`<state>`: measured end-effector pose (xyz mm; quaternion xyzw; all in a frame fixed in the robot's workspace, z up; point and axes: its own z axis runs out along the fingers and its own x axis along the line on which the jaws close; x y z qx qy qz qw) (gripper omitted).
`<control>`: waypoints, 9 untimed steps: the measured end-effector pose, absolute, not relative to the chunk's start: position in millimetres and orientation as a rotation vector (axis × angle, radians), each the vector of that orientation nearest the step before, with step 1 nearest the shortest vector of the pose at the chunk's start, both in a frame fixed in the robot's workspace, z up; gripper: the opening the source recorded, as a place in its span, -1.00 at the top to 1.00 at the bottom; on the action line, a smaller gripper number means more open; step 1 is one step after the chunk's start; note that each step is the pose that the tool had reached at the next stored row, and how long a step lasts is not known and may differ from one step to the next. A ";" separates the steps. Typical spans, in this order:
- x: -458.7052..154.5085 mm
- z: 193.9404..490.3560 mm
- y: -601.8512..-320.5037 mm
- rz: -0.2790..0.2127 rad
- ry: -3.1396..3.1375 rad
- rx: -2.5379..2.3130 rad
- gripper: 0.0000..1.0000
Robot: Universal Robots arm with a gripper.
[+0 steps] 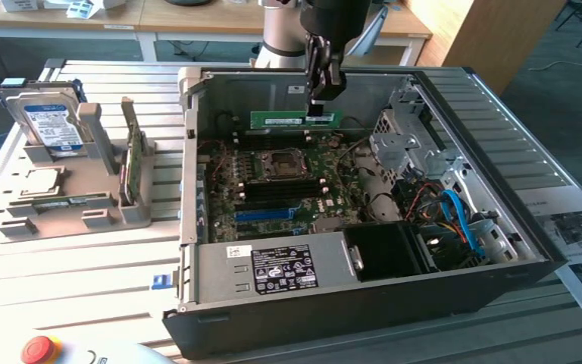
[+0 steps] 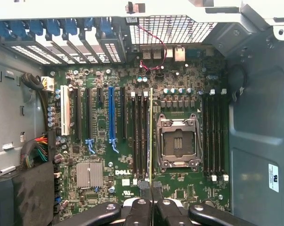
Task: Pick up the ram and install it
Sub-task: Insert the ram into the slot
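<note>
Above the motherboard (image 1: 321, 182) (image 2: 179, 188): the gripper (image 1: 318, 112) (image 2: 150, 185) hangs inside the open case (image 1: 372, 307), clear of the board.
Gripper state: clenched on the ram, pinching its upper edge toward one end.
Ram (image 1: 289, 120) (image 2: 151, 136): lifted and level, long edge down. The exterior view shows its green face. From the wrist it is a thin line seen edge-on.
Ram position: over the black memory slots (image 1: 266, 193) (image 2: 137, 136) just beside the CPU socket (image 1: 279, 161) (image 2: 178, 141), running parallel to them. It appears lined up with the slot nearest the socket, though I cannot tell how exactly.
Contact: none visible; the ram is apart from the board and sits in no slot.
Done: the pick-up, and the carry into the case.
Left: the install itself, since the ram is not yet seated and the gripper has not let go.
Progress: judged a little past halfway.
Exterior view's left: a grey holder (image 1: 28, 220) stands on the table (image 1: 69, 265), carrying a hard drive (image 1: 48, 125) and a wider card (image 1: 129, 163) on edge, both well apart from the gripper.
</note>
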<state>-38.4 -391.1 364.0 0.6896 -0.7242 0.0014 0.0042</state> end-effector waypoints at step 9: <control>-38.5 359.6 -391.1 0.021 -2.276 2.167 0.76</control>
